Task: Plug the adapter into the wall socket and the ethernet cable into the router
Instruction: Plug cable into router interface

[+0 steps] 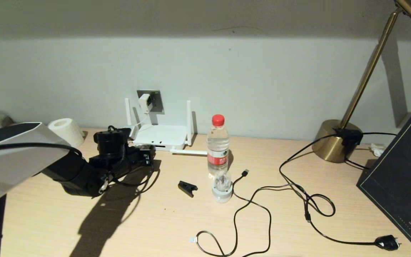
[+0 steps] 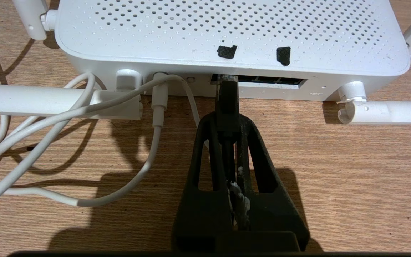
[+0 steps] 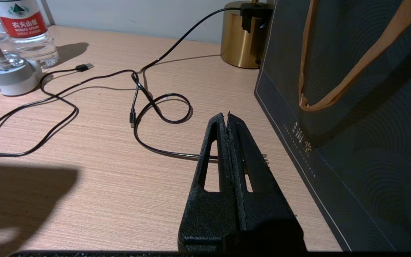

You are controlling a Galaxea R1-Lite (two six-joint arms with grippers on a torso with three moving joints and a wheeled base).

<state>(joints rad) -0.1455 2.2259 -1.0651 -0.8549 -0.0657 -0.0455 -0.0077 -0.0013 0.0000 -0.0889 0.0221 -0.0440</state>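
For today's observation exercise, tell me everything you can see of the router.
The router is a flat white plastic box with a perforated top, lying on the wooden desk below the wall socket. Two antennas stand upright, two lie flat. A white cord enters its port edge, and the left gripper holds the ethernet cable plug at a port.

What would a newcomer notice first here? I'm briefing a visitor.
The left hand, shut on the ethernet cable, holds its plug at the router ports by the wall. Above the router, the adapter sits in the wall socket. The right hand rests shut over the table beside a dark bag.
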